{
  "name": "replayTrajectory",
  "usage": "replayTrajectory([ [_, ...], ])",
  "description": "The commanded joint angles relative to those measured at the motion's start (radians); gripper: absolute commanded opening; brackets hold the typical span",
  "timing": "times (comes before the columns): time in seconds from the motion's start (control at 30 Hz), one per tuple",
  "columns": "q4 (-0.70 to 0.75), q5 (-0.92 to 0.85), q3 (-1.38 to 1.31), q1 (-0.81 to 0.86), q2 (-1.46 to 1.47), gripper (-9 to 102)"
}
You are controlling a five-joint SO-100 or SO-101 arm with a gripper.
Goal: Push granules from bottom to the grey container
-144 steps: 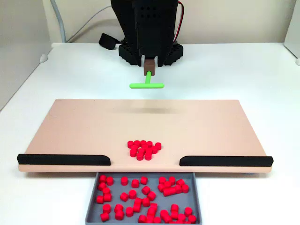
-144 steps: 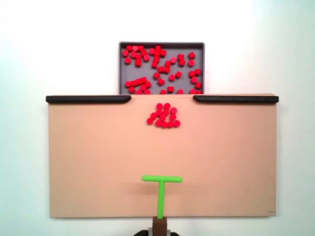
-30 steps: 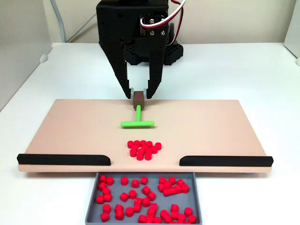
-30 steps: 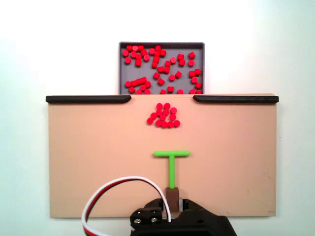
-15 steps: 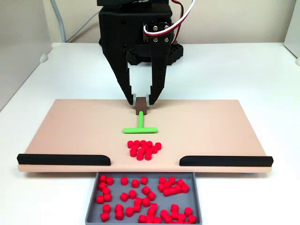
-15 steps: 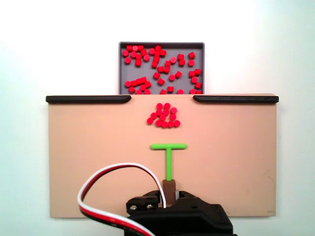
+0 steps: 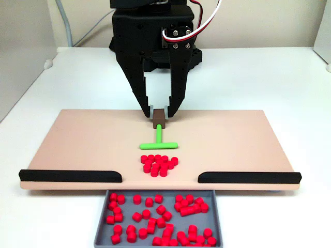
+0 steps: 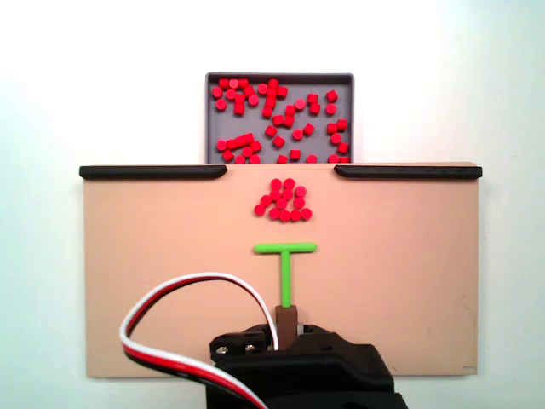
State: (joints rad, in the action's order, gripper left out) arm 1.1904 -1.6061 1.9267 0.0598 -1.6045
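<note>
Your gripper (image 7: pixel 159 111) sits over the tan board (image 7: pixel 77 139) near the edge closest to the arm, approx mid-length. Its black fingers (image 7: pixel 138 88) are clamped on a small brown block (image 7: pixel 159 118), w/ the green T-shaped pusher (image 7: pixel 158 142) sticking out of that block toward the far edge.

In the top-down fixed view the pusher's crossbar (image 8: pixel 284 249) lies just short of the loose pile of granules (image 8: pixel 284 200), not touching it. That pile sits on the board close to the edge w/ the two black bars (image 8: pixel 153 172), opposite the gap between them.

The grey container (image 8: pixel 213 119) butts against that same edge, beyond the gap, and you've got many more granules (image 8: pixel 281 119) scattered inside it. A red/white/black cable (image 8: pixel 183 294) loops over the board's near-left part.
</note>
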Motion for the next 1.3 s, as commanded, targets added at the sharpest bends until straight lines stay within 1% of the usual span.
replayTrajectory([
  [0.0,-0.002,0.003,-0.031,-0.011,0.015,0],
  [1.27,-0.002,0.002,-0.175,-0.011,0.153,0],
])
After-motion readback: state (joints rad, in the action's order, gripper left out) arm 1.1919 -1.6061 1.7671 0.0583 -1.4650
